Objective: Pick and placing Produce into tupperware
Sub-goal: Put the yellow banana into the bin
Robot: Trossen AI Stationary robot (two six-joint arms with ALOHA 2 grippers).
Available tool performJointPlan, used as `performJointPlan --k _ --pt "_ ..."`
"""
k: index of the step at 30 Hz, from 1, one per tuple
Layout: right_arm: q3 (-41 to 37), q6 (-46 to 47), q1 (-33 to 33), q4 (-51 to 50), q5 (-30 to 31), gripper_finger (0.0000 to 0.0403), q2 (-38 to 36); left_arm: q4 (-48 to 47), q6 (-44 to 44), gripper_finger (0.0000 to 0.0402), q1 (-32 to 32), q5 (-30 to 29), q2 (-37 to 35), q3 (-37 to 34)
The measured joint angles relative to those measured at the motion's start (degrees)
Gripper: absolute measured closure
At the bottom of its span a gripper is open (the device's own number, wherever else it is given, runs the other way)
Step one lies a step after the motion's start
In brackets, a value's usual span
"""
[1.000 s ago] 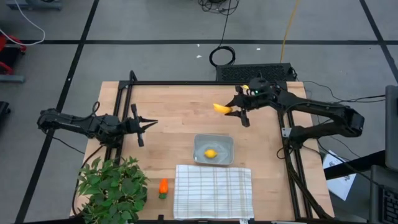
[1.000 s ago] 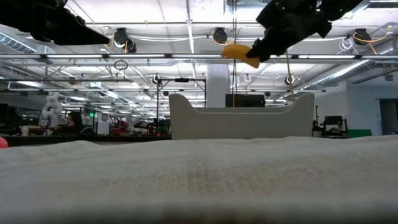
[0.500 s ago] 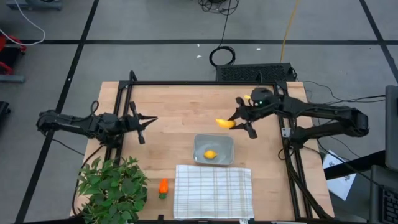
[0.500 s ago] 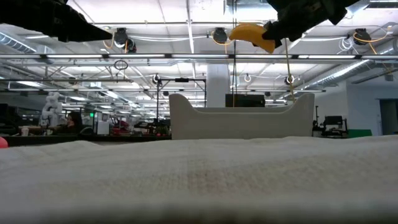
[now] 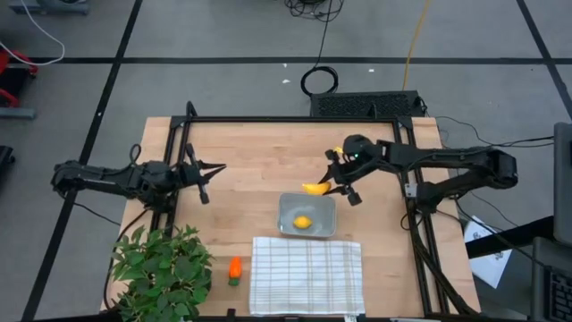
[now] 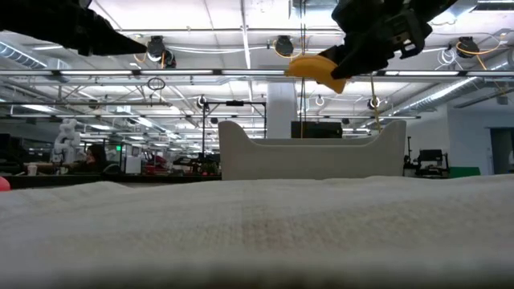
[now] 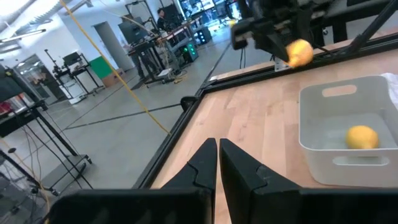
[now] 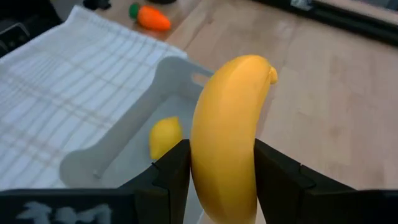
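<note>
While the left hand [image 5: 211, 170] waits pinched shut far left, the right hand [image 5: 332, 183] grips the banana [image 5: 315, 188] above the tupperware [image 5: 307, 215] far rim; lemon [image 5: 303, 222] inside, carrot [image 5: 234, 268] near the cloth [image 5: 307, 275].

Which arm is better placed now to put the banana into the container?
The right. Its tool already grips the banana at the container's far edge; the left tool, shut and empty, sits farther away.
</note>
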Motion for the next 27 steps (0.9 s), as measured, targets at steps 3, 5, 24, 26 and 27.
performJointPlan --k 3,5,24,26,27 --pt "-0.01 -1.04 1.26 0.42 -0.01 0.0262 2.03 -0.01 -0.30 0.0378 0.04 -0.02 0.02 0.00" --pt "-0.01 -1.73 2.15 0.33 0.00 0.0262 3.15 0.01 -0.30 0.0378 0.04 0.00 0.00 0.00" --pt "-4.07 -7.32 10.13 5.08 3.40 0.0261 3.99 -0.06 0.11 0.0378 0.04 0.00 0.00 0.00" --pt "-5.07 -7.53 10.18 7.15 3.48 0.0261 4.00 -0.08 0.09 0.0378 0.04 0.02 0.02 0.00" --pt "-5.47 -7.56 10.19 8.04 3.45 0.0261 4.00 -0.06 -0.08 0.0378 0.04 0.02 0.01 0.00"
